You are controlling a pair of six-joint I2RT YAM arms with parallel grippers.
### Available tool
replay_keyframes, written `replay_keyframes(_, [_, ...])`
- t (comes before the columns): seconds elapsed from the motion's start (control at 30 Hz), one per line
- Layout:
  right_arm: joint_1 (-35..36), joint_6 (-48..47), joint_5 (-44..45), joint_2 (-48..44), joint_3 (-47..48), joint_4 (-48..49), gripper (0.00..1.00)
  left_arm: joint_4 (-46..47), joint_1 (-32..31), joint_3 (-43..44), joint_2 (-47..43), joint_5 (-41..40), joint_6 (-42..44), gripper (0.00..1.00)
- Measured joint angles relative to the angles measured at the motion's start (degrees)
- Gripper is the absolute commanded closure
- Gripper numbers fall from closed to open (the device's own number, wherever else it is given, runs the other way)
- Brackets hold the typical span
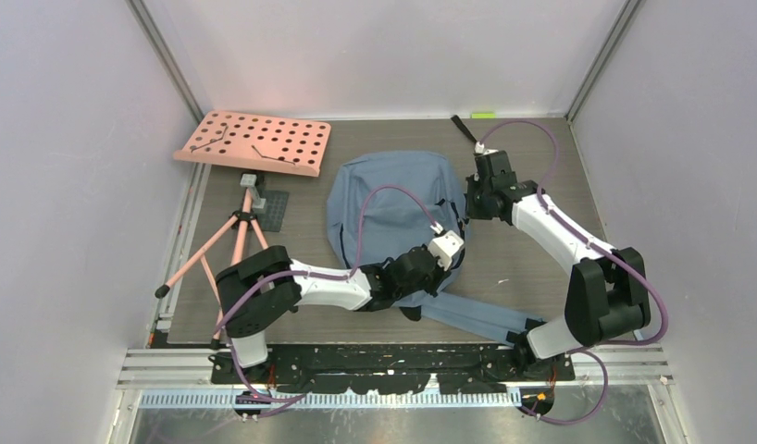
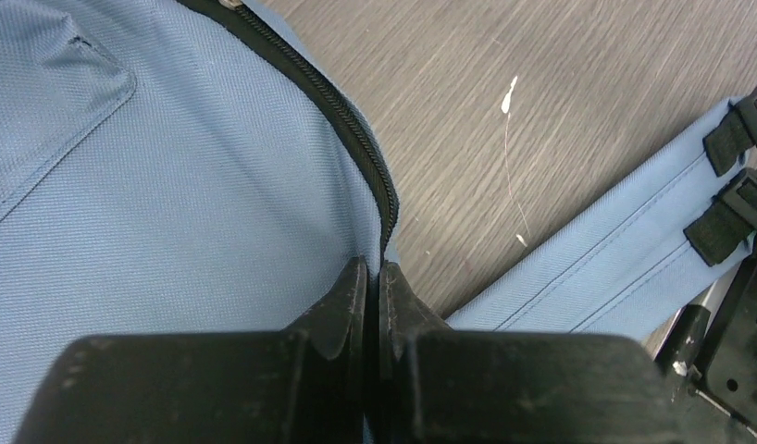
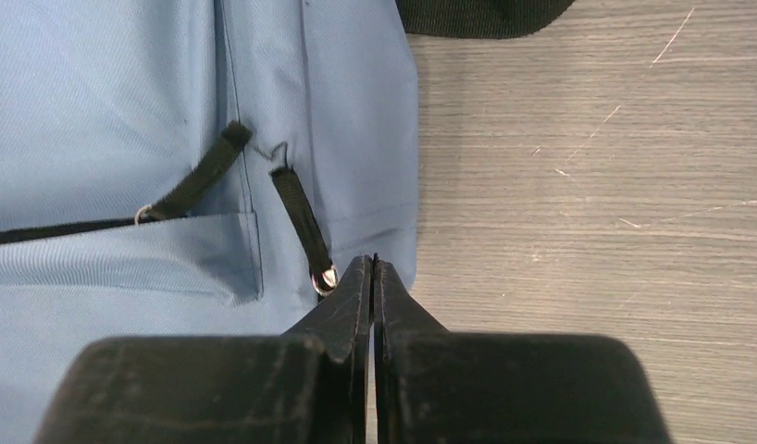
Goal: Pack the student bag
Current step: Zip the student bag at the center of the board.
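Black fingers [image 2: 264,388] of the left gripper [image 2: 375,270] fill the bottom of the left wrist view. They are nearly closed, their tips at the near right edge of the student bag [image 2: 171,185], just where a black zipper [image 2: 342,111] runs out. Whether any fabric is caught between them cannot be told. A padded blue shoulder strap [image 2: 588,268] with black webbing loops [image 2: 736,129] lies on the table to the right.

The right wrist view and the top view show the right gripper [image 3: 372,266]. It is closed tight at the bag's right edge, just beside the metal ring [image 3: 328,278] of a black zipper pull [image 3: 299,213]; a grip on anything cannot be made out.

From above, the bag lies flat at mid-table with its strap trailing toward the near right. The left arm [image 1: 328,285] reaches across the bag's near end and hides it, and its wrist covers the fingers there.

A pink perforated board [image 1: 254,141] sits at the far left, and a pink-legged tripod [image 1: 229,242] lies between it and the near left edge. A small green item [image 1: 483,115] rests at the far edge.

The table [image 1: 532,171] is dark scratched wood grain, enclosed by pale plain walls [image 1: 393,55], with a metal rail [image 1: 393,370] along the near side.
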Motion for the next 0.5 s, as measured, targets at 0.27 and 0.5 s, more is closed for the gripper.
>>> replay_keyframes(0.27, [0.1,0.1,-0.2,2.7,1.7,1.3,1.0,0.7,-1.0,-2.1,-1.2,0.3,0.3,1.0])
replay_keyframes(0.5, [0.3,0.0,-0.6,7.6,3.0,1.2,1.0,1.2,-1.4,-2.9,-1.6,0.1,0.2,1.0])
